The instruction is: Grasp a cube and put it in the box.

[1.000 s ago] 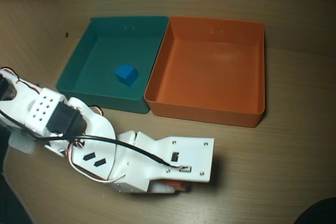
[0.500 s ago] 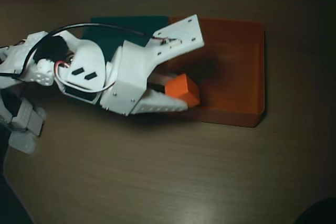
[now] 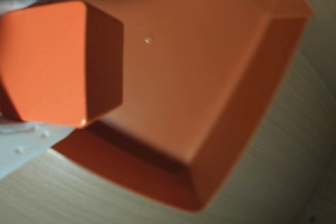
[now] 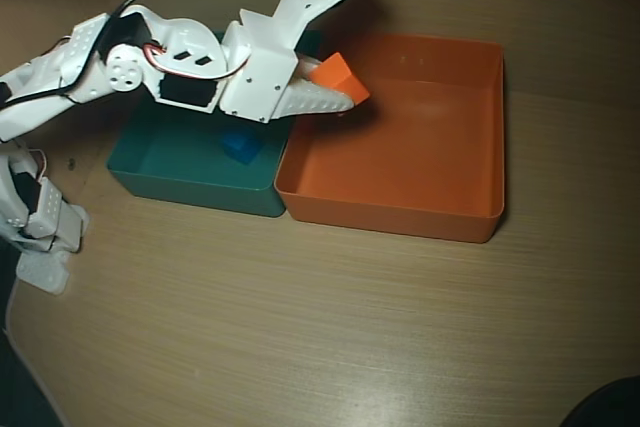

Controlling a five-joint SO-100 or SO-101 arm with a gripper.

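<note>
My gripper (image 4: 345, 82) is shut on the small orange cube (image 4: 336, 74) and holds it in the air over the left part of the orange box (image 4: 470, 147). In the wrist view the cube (image 3: 50, 64) fills the left side between the white fingers (image 3: 21, 142), with the box floor (image 3: 199, 61) below it. The box is an open tray with low walls, and nothing lies inside it.
A teal box (image 4: 190, 172) touches the orange one on its left and holds a blue cube (image 4: 241, 146), partly under the arm. Bare wooden table (image 4: 330, 327) spreads in front of both boxes. A dark object (image 4: 605, 407) sits at the bottom right corner.
The arm lifted the orange cube from the table in front of the boxes and swung it up and back, from the box's near left corner to over its left part.
</note>
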